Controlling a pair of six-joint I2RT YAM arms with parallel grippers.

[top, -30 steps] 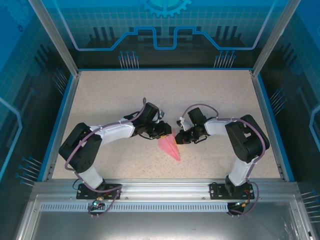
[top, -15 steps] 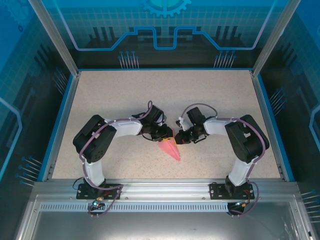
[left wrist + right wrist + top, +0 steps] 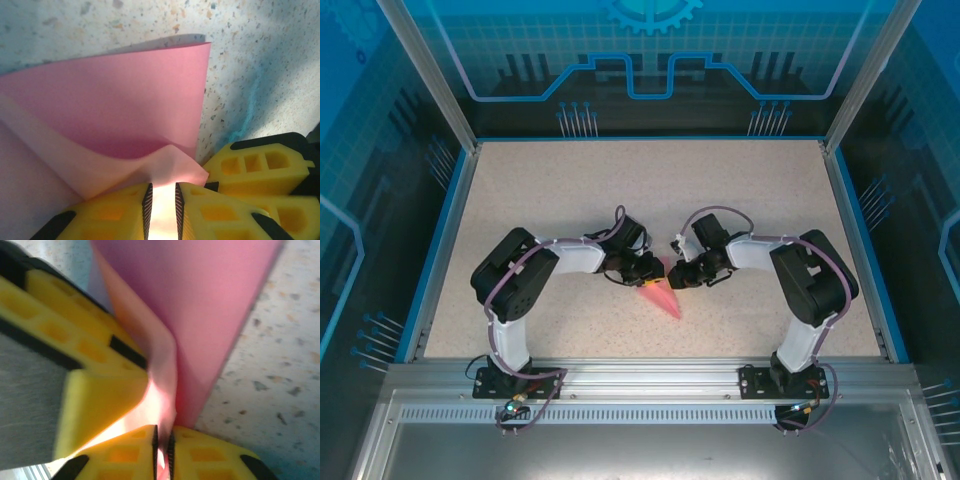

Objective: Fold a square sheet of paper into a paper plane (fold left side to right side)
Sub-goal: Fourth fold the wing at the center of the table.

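We see the paper plane [image 3: 663, 298] on the speckled counter [image 3: 570, 190] as a narrow pink dart. Its wide end sits between the two sets of fingers, and its pointed tip runs away from them toward the near edge of the counter.

The left fingers [image 3: 115, 212] stand narrow, with only a slim slot between them. A raised flap of the pink paper dips into that slot, so we read them as pressing down on the plane's edge. Beyond those fingertips a folded layer spreads out over the counter, and its straight edge ends ahead and to the right of them. Just beside them, on their right, sit the right fingers [image 3: 260, 165], yellow and close to the paper.

From the right wrist, the right fingers [image 3: 210, 457] are drawn in to a hairline gap. A curled strip of the same paper runs into that gap, gripped between them. Ahead of these fingertips the pink sheet spreads away, with bare counter to their right. To their left, pressed close against the paper, are the left fingers [image 3: 65, 325].

From above, both sets of fingers meet at the plane's wide end, very near each other.
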